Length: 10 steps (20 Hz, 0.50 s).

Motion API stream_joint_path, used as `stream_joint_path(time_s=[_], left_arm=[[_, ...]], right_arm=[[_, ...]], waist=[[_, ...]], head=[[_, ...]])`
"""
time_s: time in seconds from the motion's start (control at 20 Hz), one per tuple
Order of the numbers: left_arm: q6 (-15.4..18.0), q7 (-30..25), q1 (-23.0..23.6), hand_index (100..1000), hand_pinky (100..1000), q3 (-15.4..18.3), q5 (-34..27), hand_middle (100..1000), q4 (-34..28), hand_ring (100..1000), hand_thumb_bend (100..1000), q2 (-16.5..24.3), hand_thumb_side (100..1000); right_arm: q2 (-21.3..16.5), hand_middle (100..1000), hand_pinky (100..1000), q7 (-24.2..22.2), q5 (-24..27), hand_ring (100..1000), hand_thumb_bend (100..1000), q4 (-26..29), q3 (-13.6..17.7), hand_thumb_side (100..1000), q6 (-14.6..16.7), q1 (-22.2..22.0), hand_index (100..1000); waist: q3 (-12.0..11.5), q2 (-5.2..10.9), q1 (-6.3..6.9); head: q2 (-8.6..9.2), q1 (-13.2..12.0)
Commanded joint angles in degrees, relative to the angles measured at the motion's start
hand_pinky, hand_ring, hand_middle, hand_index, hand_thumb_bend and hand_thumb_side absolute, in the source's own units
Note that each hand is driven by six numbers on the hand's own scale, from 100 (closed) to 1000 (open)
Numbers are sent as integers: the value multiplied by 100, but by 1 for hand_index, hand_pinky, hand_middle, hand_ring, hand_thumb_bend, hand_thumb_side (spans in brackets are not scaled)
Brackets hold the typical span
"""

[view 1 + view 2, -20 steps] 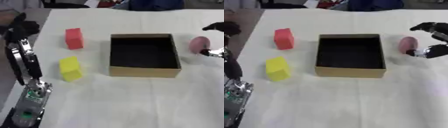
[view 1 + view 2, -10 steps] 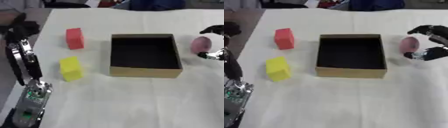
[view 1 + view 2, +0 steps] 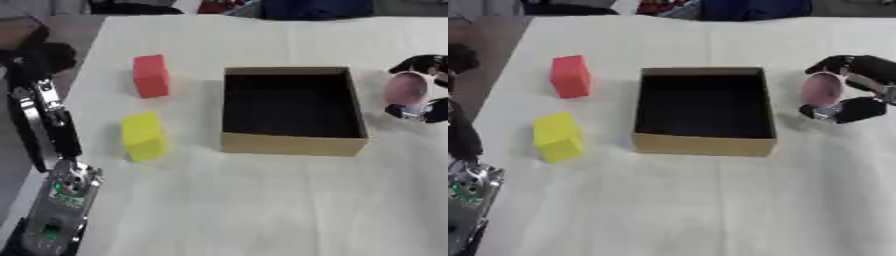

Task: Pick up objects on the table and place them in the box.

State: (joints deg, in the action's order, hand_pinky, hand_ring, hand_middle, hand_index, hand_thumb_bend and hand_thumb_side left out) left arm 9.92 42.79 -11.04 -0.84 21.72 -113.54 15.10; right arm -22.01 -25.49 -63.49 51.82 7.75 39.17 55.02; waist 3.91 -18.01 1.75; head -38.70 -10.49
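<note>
1. Left eye view: the robot's right hand [image 3: 426, 95] comes in at the right edge, fingers arched above and thumb below a pink rounded object [image 3: 405, 89]. Only part of the hand shows, so its pose reads better in the other view.
2. Just to the hand's left sits the open cardboard box [image 3: 291, 144], dark inside, with nothing visible in it. It lies close, so a short carry should reach it.
3. Well to the hand's left, beyond the box, a red block [image 3: 150, 75] stands on the white table [image 3: 262, 200], and a yellow block [image 3: 143, 135] lies nearer the robot. Both sit apart from the box, likely waiting their turn.
4. The left arm [image 3: 48, 150] hangs at the left edge, far from the blocks. Its hand is partly open and holds nothing.
5. Right eye view: the right hand [image 3: 859, 90] is curled round the pink object [image 3: 822, 90], fingers over its top and far side, thumb under its near side. A pinch from both sides would suit lifting a rounded thing without it rolling.
6. The pink object is beside the box's right wall [image 3: 768, 105], not over the opening. It is not yet lifted off the table. The object is not yet grasped; the placing is not yet done.
</note>
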Motion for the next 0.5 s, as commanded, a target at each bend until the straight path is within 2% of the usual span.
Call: stream_joint_path(time_s=[0.05,0.1,0.2,0.25,0.3,0.35,0.4,0.5], left_arm=[[9,-36,-35,794,618,-1,14,558,-105,614,189,47,1000],[10,-40,-33,793,618,-1,15,557,-105,614,188,46,1000],[9,-53,-31,792,618,-4,14,556,-105,614,189,43,1000],[8,-59,-31,792,618,-5,14,556,-105,614,189,41,1000],[8,-62,-33,791,617,-4,13,556,-105,614,189,41,1000],[8,-63,-33,791,617,-2,12,556,-105,614,189,42,1000],[9,-65,-34,791,617,-2,12,556,-105,614,189,43,1000],[11,-68,-31,790,617,-1,11,555,-105,614,190,40,1000]], right_arm=[[-95,808,938,108,13,956,197,38,51,716,2,140,895],[-102,789,929,144,43,948,100,41,61,599,-27,142,878],[-114,776,925,208,84,943,100,52,80,507,-111,144,867],[-115,774,924,229,96,942,100,56,84,497,-152,146,865],[-114,762,918,254,106,936,100,64,89,392,-190,149,854],[-112,760,917,283,112,935,100,73,94,374,-230,150,853],[-109,753,913,317,119,929,100,80,103,273,-276,147,848],[-109,750,911,362,114,928,100,87,103,215,-348,141,846]], waist=[[5,94,-6],[6,93,-7],[10,92,-10],[12,93,-12],[14,94,-12],[16,95,-13],[16,96,-12],[9,98,-13]], head=[[62,1],[63,-3],[72,-9],[78,-11],[83,-14],[85,-15],[88,-13],[95,-11]])
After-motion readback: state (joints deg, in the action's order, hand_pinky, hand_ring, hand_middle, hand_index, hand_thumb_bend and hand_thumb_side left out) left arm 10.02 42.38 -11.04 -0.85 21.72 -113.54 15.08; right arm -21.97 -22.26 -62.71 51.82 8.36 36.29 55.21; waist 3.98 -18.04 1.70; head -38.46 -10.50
